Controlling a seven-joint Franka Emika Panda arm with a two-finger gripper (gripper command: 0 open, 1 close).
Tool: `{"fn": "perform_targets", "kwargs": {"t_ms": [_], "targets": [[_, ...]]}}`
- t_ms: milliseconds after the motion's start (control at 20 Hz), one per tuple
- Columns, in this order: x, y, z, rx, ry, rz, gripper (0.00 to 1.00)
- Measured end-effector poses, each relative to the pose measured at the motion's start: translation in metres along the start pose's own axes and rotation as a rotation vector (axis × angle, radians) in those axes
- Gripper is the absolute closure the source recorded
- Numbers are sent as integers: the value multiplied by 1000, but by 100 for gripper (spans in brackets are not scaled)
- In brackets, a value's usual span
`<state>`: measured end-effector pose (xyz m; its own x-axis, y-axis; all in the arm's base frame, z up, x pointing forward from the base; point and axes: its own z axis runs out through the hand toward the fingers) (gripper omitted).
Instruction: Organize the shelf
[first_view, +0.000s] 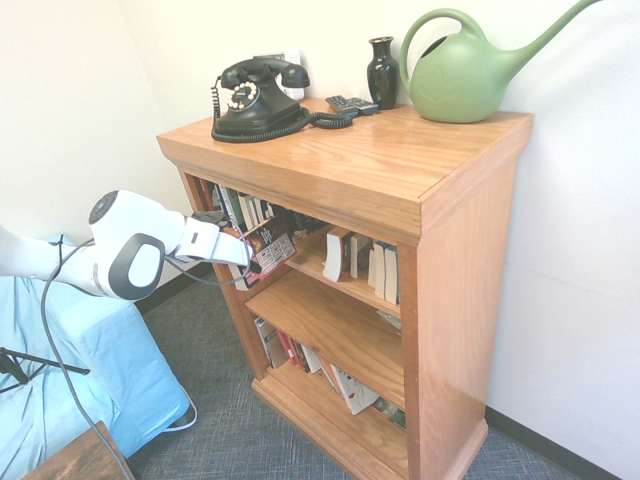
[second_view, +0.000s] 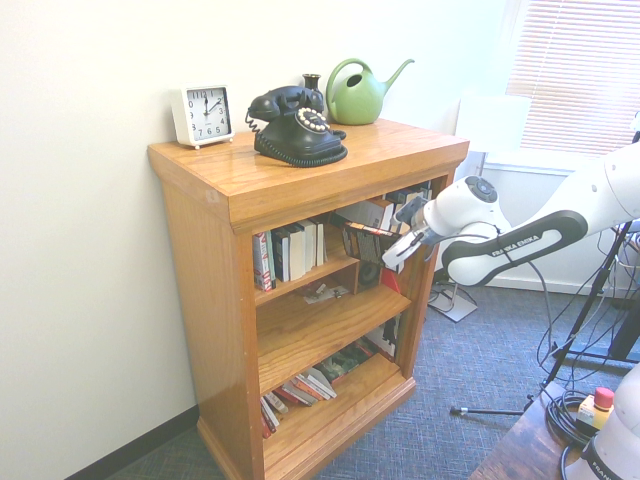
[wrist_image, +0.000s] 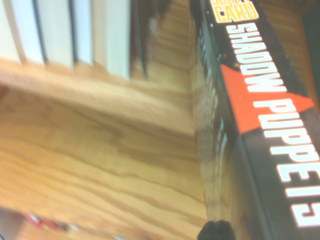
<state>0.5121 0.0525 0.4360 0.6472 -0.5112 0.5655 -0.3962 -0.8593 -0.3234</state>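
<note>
Against the wall stands the shelf (first_view: 440, 200), its top tier level with the gripper (first_view: 243, 251), which is clamped on a dark paperback (first_view: 270, 245) at that tier's open front. The wrist view reads "SHADOW PUPPETS" on the spine. Beyond the gripper, deeper in the tier, upright books (second_view: 290, 252) stand in a row. Above it, on the top, sit a black telephone (first_view: 258, 98), vase (first_view: 382, 72), green watering can (first_view: 465, 75) and clock (second_view: 203, 114).

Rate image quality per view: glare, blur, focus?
First exterior view: sharp, soft glare on the shelf top. Second exterior view: blown-out window blinds, slight wide-angle bend. Wrist view: soft and streaked, yet the book spine's "SHADOW PUPPETS" reads.
</note>
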Motion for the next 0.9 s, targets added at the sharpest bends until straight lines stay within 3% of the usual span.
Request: {"fn": "perform_targets", "kwargs": {"t_ms": [400, 900], "targets": [[6, -26, 31, 64, -76, 132, 100], [32, -23, 58, 58, -67, 143, 100]]}}
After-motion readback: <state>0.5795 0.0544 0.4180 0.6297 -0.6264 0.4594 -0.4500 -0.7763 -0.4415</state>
